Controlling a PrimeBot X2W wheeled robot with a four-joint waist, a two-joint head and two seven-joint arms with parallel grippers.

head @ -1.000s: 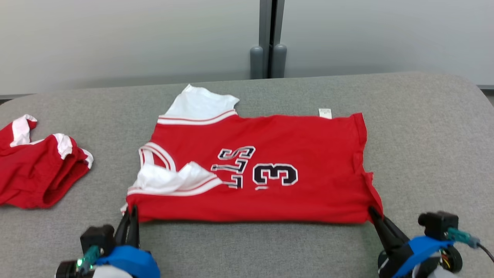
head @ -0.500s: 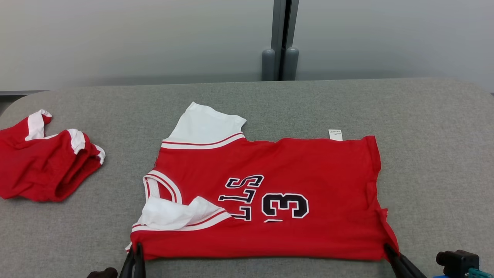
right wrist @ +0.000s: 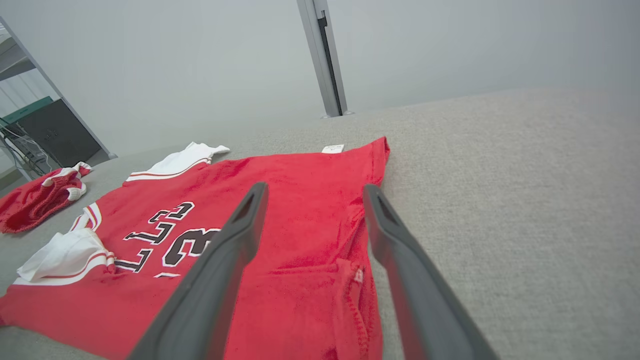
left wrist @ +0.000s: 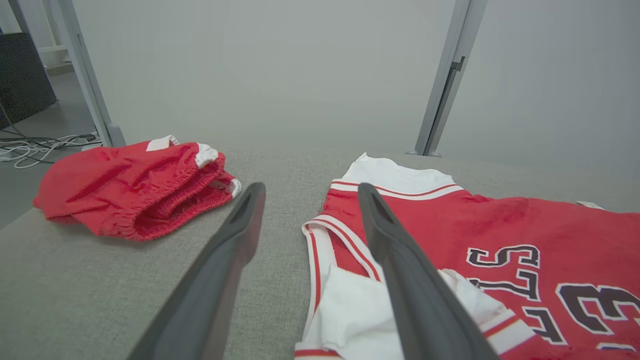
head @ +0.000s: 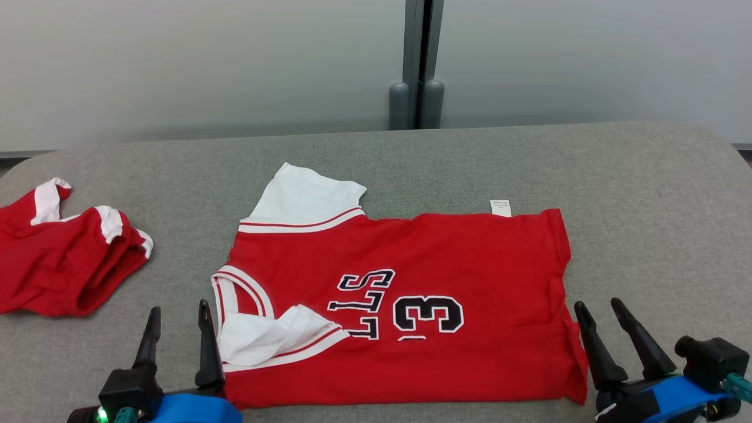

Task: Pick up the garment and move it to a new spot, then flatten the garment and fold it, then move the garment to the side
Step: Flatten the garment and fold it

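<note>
Our left hand and right hand both stand spread, grasping nothing. The jersey lies flat on the surface between them, collar end just beside our left hand, hem just beside our right. Shorts lie well out beyond our left hand.

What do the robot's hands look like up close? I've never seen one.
The left tool and right tool each have two long, dark fingers tapering to blunt tips, rising from a black base with a bright blue cover. A small black block with a teal plug sits beside the right one; a green light glows low on the left one.
</note>
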